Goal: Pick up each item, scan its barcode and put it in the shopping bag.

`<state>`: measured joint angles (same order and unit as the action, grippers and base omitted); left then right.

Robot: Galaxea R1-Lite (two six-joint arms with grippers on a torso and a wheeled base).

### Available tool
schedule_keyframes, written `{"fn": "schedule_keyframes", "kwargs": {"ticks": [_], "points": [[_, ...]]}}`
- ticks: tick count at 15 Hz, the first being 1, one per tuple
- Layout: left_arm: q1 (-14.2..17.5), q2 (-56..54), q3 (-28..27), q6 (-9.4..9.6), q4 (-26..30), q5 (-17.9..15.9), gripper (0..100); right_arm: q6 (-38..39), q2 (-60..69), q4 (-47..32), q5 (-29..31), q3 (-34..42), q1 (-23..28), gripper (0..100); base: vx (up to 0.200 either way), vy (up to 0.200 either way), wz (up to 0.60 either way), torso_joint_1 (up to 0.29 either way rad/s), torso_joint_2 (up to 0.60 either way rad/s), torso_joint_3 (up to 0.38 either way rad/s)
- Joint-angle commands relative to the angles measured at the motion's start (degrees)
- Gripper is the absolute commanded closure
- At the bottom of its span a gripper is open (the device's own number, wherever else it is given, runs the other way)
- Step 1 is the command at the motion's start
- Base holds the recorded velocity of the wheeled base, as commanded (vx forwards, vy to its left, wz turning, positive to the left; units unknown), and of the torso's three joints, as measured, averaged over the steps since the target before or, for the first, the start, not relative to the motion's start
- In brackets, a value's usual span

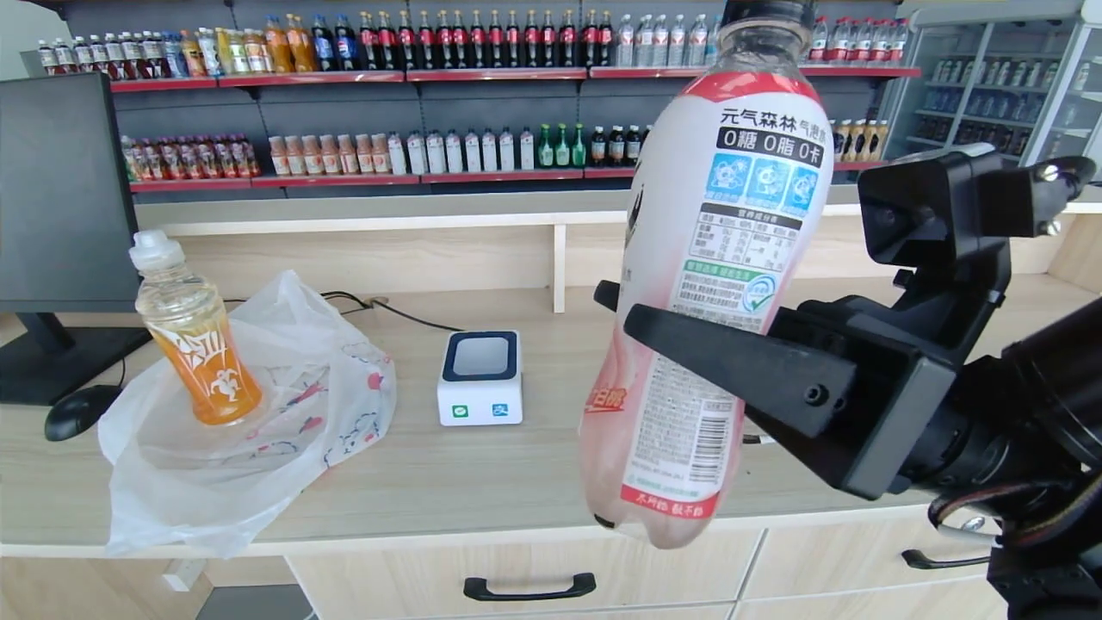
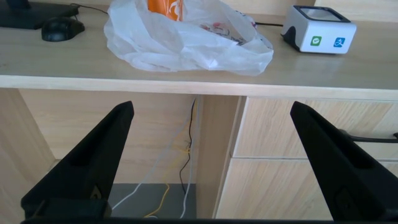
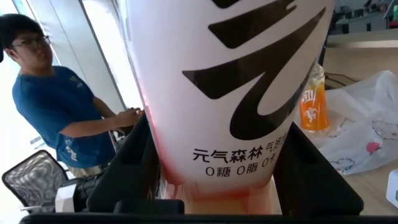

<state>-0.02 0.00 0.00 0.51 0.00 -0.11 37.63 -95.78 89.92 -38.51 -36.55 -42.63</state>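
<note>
Held pink bottle (image 1: 740, 215), scanner (image 1: 479, 377) at nine o'clock
The right pincer (image 1: 620, 308) clamps the near-upright bottle over the front edge of the bench (image 1: 482, 482); shopping bag (image 1: 336, 405) farther toward nine; left pincer (image 2: 211, 112), jaws apart, hangs below.

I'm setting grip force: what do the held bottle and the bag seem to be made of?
The bottle looks like thin clear plastic under a glossy printed label wrap. Its neck is see-through, and the pink body has a soft sheen. The bag is probably thin plastic film, since it is crumpled, whitish, half see-through and slightly shiny.
</note>
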Motion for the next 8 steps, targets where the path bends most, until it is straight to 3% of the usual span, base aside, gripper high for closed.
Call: {"fn": "schedule_keyframes", "kwargs": {"ticks": [1,8], "points": [[-0.1,0.0,0.0,0.02,0.0,0.0,0,0.3,-0.2,0.1,-0.1,-1.7,0.0,100,0.000,0.000,0.00,0.000,0.00,0.000],[-0.1,0.0,0.0,0.02,0.0,0.0,0,2.0,0.8,0.1,0.2,1.3,1.4,100,0.000,0.000,0.00,0.000,0.00,0.000]]}}
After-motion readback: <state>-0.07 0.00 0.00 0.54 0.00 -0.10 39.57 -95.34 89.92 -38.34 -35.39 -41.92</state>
